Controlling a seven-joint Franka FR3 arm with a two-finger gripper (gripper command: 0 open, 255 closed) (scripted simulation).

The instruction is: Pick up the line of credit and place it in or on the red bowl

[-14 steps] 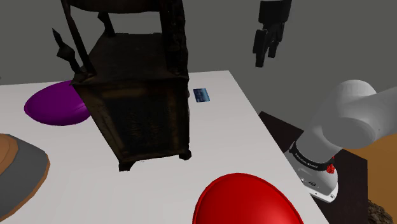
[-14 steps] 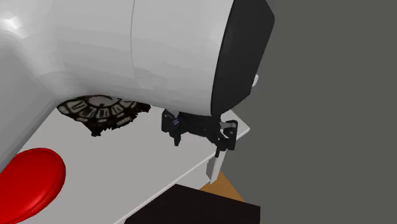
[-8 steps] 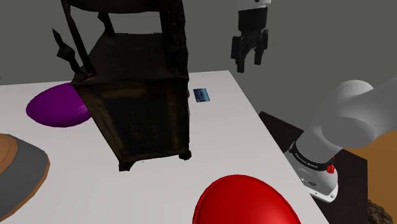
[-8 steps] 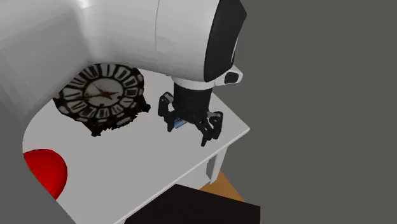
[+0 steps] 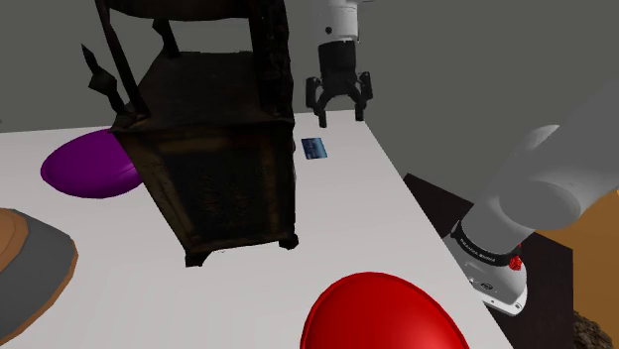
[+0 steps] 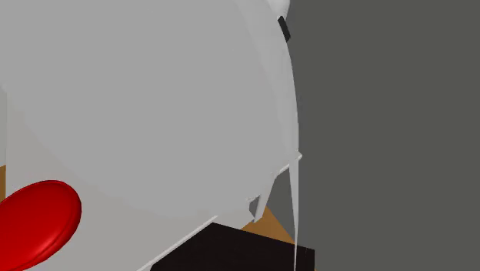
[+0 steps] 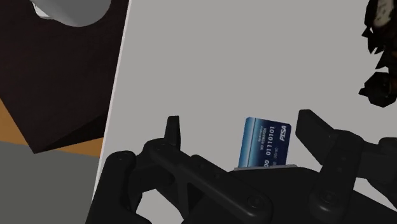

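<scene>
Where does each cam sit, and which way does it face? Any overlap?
Shoulder: beside and behind the stand, looking down over the table; shows the arm and the open gripper near the card.
Second exterior: close to the arm, facing the table's edge; a white link looms near, the bowl at its left.
Wrist: on the hand, looking down at the card, untouched between the fingers.
Shared: shoulder and wrist show the card; both exteriors show the bowl.

Blue card [image 5: 314,149]: 1, just below the claw [image 5: 339,111].
Red bowl [image 5: 382,315]: 1, well apart from the claw.
Purple bowl [image 5: 87,166]: 1, beyond the case from the claw.
Dark wooden case [image 5: 213,169]: 1, beside the claw.
Brown-and-grey thing [image 5: 30,260]: 1, farthest from the claw.
White table [image 5: 397,228]: 1.
</scene>
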